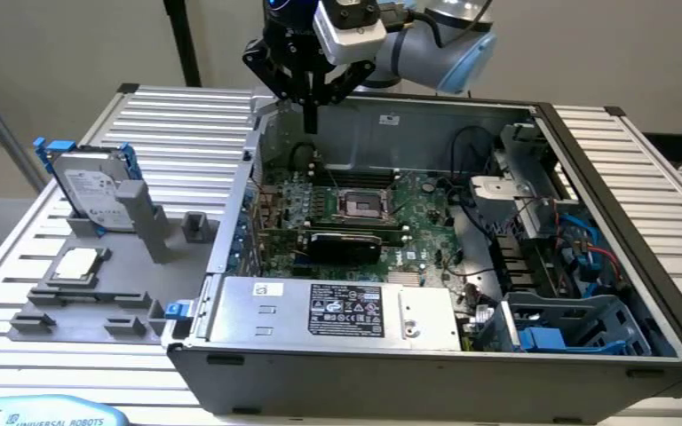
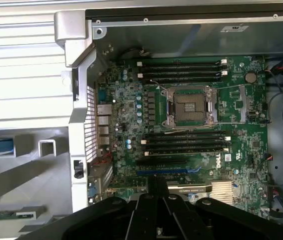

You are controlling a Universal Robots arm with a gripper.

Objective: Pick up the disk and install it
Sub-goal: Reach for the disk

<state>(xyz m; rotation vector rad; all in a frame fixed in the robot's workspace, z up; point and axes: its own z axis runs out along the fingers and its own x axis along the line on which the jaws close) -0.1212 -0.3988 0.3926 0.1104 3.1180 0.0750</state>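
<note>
On the slatted table (image 1: 181, 124), the disk (image 1: 90, 191) stands well apart from the closed, empty hand (image 1: 312, 124).

disk (image 1: 90, 191): silver-grey metal drive, white label, bright blue carrier round its edges
pose: I see it standing on edge, leaning back a little, label face outward
place: in a grey stand (image 1: 139, 217) on the slatted surface (image 1: 181, 133), at the exterior view's left, outside the computer case (image 1: 436, 377)
</note>
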